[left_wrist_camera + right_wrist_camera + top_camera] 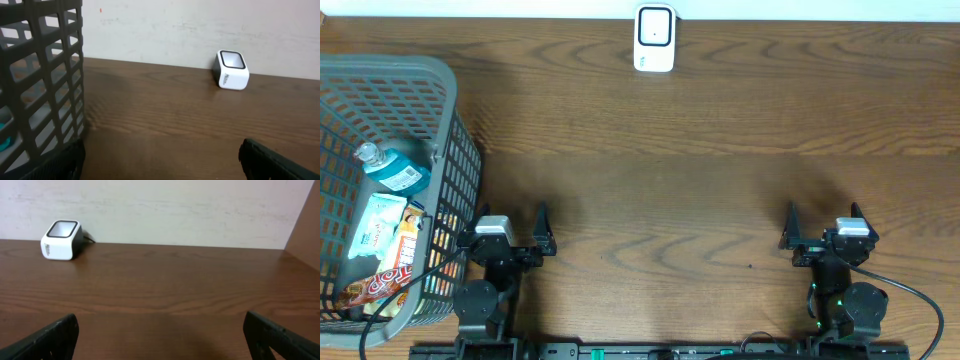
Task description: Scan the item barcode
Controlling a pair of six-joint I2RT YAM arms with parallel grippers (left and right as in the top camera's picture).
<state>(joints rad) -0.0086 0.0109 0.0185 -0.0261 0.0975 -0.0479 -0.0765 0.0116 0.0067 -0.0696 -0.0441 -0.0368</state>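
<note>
The white barcode scanner stands at the table's far edge, its window facing up; it also shows in the left wrist view and the right wrist view. The items lie in the grey basket at the left: a blue bottle, a white packet, an orange packet and a red snack bag. My left gripper sits open and empty beside the basket. At the near right, my right gripper is open and empty too.
The basket wall fills the left of the left wrist view, close to my left finger. A pale wall runs behind the table's far edge. Bare wood lies between the two grippers and the scanner.
</note>
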